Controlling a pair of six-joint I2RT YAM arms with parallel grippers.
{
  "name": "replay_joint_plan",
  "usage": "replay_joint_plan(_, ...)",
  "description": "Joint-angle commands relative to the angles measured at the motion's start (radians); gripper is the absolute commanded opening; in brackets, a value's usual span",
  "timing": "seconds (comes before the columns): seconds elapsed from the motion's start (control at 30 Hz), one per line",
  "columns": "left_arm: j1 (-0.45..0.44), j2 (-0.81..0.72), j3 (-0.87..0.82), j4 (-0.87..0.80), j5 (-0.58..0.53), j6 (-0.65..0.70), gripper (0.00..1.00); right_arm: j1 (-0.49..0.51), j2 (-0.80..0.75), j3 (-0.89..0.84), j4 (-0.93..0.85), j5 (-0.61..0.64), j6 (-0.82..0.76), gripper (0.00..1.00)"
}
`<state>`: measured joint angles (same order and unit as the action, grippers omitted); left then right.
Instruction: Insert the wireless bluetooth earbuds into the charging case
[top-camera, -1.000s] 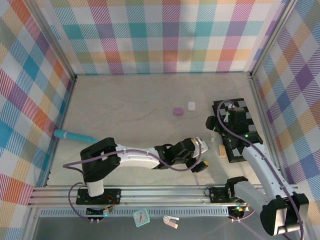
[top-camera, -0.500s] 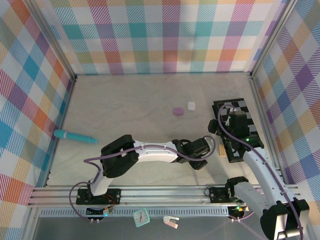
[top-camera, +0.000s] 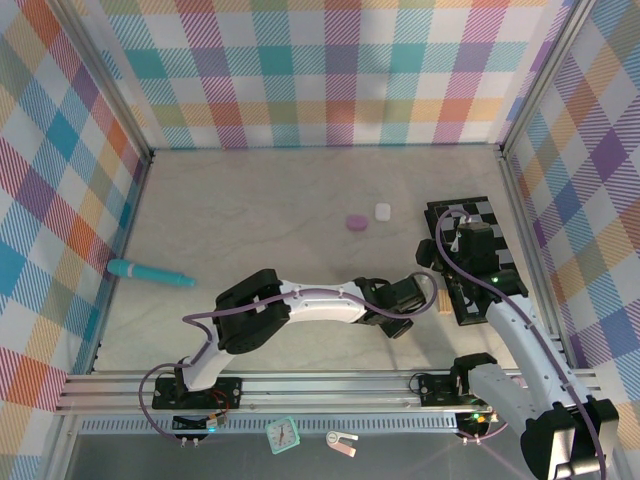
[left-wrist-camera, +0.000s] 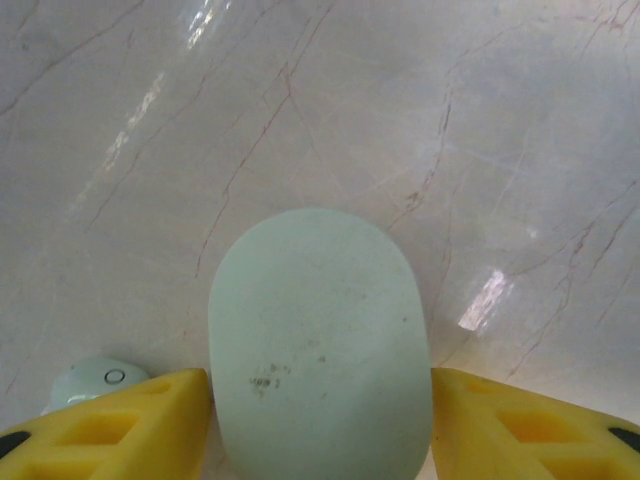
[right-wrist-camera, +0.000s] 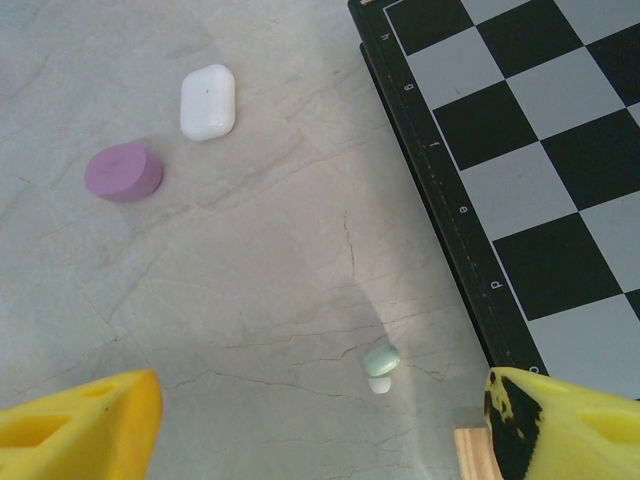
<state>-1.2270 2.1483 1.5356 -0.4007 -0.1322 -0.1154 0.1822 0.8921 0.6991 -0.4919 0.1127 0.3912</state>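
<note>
A pale green pebble-shaped charging case (left-wrist-camera: 318, 350) lies on the marble table. My left gripper (left-wrist-camera: 320, 425) is shut on it, a yellow finger (left-wrist-camera: 120, 425) against each long side. A pale green earbud (left-wrist-camera: 98, 378) lies on the table just left of that finger. In the top view the left gripper (top-camera: 405, 300) reaches across to the right front of the table. My right gripper (right-wrist-camera: 325, 430) hangs open above the table, nothing between its fingers. A second pale green earbud (right-wrist-camera: 381, 362) lies below it, near the chessboard's edge.
A white case (right-wrist-camera: 208, 101) and a pink case (right-wrist-camera: 123, 172) lie side by side further back. A black chessboard (right-wrist-camera: 520, 150) covers the right side, with a small wooden block (right-wrist-camera: 478, 455) at its near corner. A teal pen-like object (top-camera: 150, 272) lies at the left wall.
My left arm has come down toward the table and its fingers have closed in onto the green case. The right arm has shifted slightly.
</note>
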Motion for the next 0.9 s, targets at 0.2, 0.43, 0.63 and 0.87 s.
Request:
replay_joint_plan(0.2,0.034,0.043,0.039,-0.001,0.016,0.011,0.42,-0.007,-0.032,-0.020,-0.031,-0.006,-0.004,0.84)
replay_joint_plan(0.43,0.034,-0.003,-0.021,0.049,0.008,0.030,0.29,-0.007,-0.027,-0.005,-0.038,-0.023,0.008,0.84)
replay_joint_plan(0.63,0.048,-0.173,-0.189,0.219,0.026,0.104,0.27,-0.067,-0.017,0.021,-0.017,-0.211,0.068,0.84)
replay_joint_plan(0.87,0.102,-0.414,-0.342,0.292,0.153,0.294,0.27,-0.162,0.049,0.089,0.014,-0.560,0.125,0.85)
